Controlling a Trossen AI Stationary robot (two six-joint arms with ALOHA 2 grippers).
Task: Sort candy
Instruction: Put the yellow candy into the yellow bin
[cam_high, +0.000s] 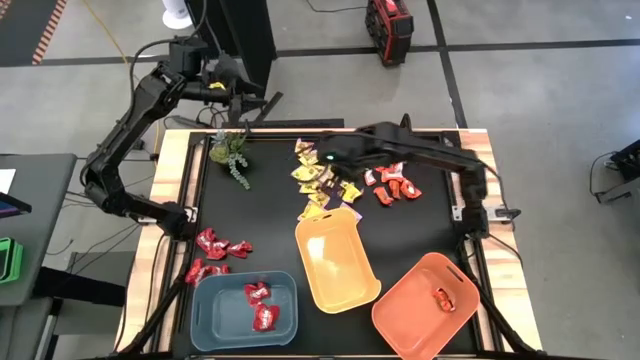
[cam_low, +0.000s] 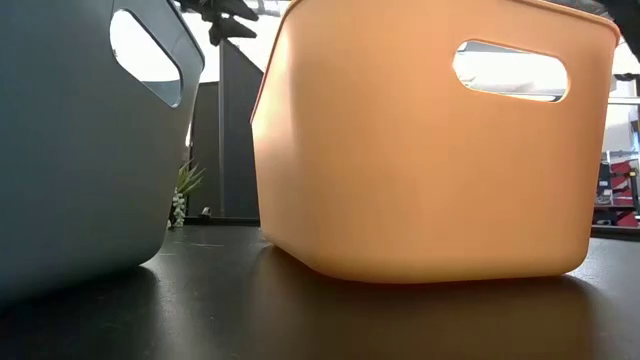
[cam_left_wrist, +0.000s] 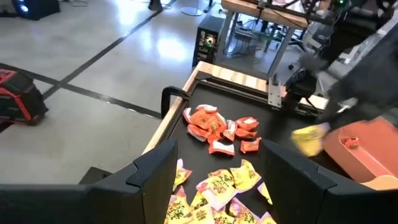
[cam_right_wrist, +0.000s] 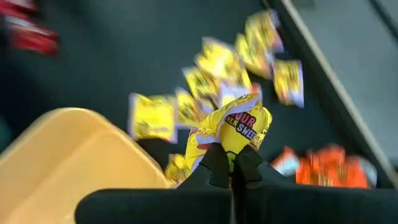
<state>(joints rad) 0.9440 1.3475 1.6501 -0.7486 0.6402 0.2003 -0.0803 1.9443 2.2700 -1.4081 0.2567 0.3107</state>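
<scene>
Candy (cam_right_wrist: 236, 127) yellow, crinkled, pinched by right gripper (cam_right_wrist: 231, 163)

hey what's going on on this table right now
The right end effector is shut on a yellow wrapped candy, near the yellow plastic bin, which looks empty. The blue-grey bin holds deep red candies, the orange bin one orange-red. The left end effector waits open behind the table.

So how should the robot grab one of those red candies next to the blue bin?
A judgement: come straight down on the red candy at the pile's right edge. It lies flat, a little apart from the others, so the fingers can pinch across its crinkled middle. The blue bin sits just below.
</scene>
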